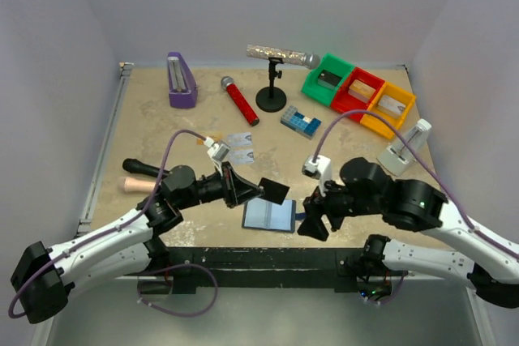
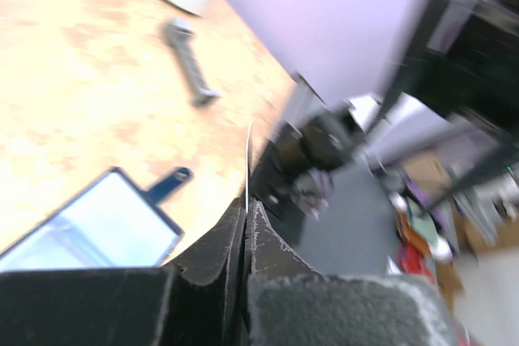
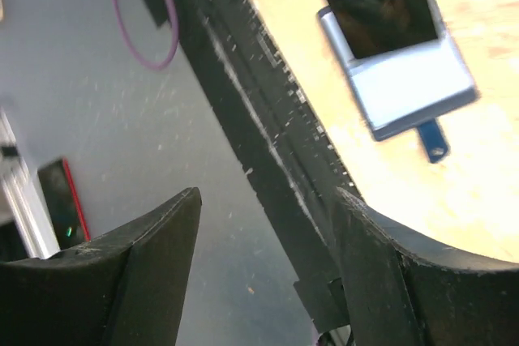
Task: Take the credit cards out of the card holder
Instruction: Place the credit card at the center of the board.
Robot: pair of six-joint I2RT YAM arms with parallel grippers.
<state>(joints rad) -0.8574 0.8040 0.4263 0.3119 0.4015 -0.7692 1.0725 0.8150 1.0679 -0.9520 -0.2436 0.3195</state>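
L gripper (image 1: 261, 190) pinching a card; R gripper (image 3: 268, 200) spread.
Two pale cards (image 1: 241, 155) lie flat on table (image 1: 162, 131) behind L gripper, its fingers pressed together on a dark card (image 1: 274, 191), raised by far edge of card holder (image 1: 269, 215), which lies open nr table's front edge; R gripper sits just right of it, jaws wide apart.

beige mottled table (image 1: 146, 119) with open card holder (image 1: 269, 215) at near edge, two credit cards (image 1: 238, 140), red microphone (image 1: 240, 100), blue block (image 1: 301, 121)
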